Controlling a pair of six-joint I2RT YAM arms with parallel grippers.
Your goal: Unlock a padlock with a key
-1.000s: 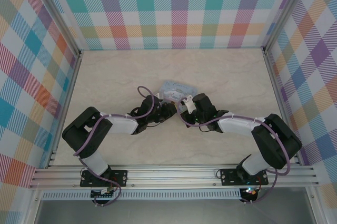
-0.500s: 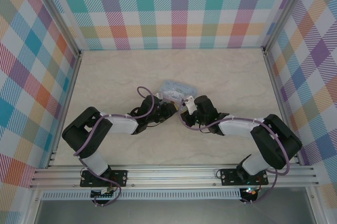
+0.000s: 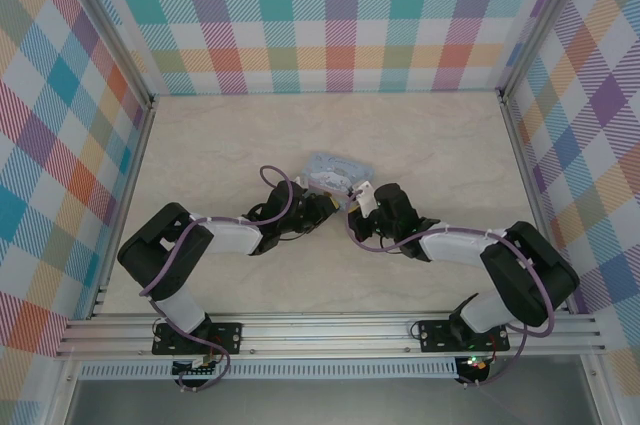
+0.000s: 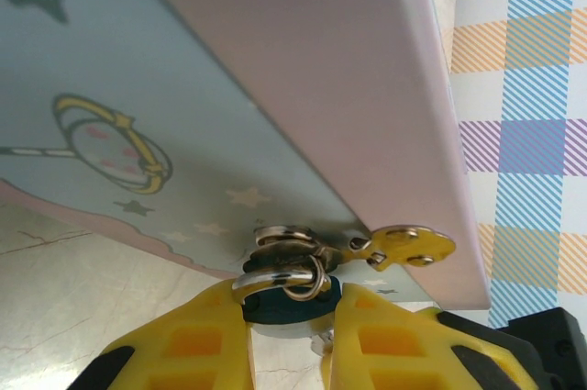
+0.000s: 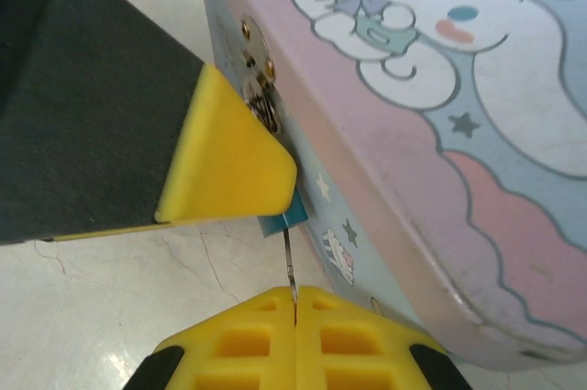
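Note:
The small dark bluish padlock [image 4: 292, 304] hangs from the gold hasp [image 4: 413, 245] on the front of the pale blue cartoon tin [image 4: 138, 69]. Its silver shackle [image 4: 275, 273] passes through the hasp rings. My left gripper [image 4: 292, 317] is shut on the padlock body. In the right wrist view the padlock's corner [image 5: 286, 217] peeks out under a left finger [image 5: 229, 161]. The slim key [image 5: 290, 271] runs from that corner down into my right gripper [image 5: 295, 303], which is shut on it. From above, both grippers, left [image 3: 322, 207] and right [image 3: 354, 211], meet at the tin's [image 3: 335, 170] near edge.
The tin lies flat on the pale marble tabletop [image 3: 420, 135], mid-table. Checkered walls [image 3: 330, 15] enclose the back and sides. An aluminium rail [image 3: 330, 330] with the arm bases runs along the near edge.
The right arm's wrist has shifted slightly right and toward the near edge. The left arm and the tin have stayed put.

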